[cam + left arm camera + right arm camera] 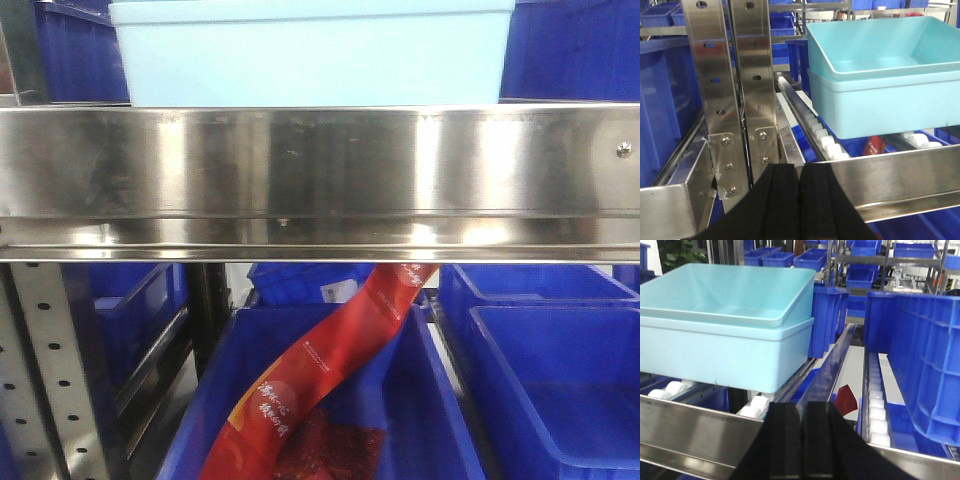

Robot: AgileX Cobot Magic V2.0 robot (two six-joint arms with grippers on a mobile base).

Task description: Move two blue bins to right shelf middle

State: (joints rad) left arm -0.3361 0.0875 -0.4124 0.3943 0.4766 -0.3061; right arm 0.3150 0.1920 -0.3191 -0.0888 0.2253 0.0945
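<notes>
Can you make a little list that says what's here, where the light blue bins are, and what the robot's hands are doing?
bins: two light blue bins, one nested in the other
where: on the white rollers of a steel shelf
nearby: dark blue bins beside and below
below: red bag in a dark bin
left gripper: shut, holding nothing
right gripper: shut, holding nothing

Steel roller shelf (pixel 880 170) under two nested pale-blue bins (pixel 890 100), dark-blue bin (pixel 920 360) alongside.
</notes>
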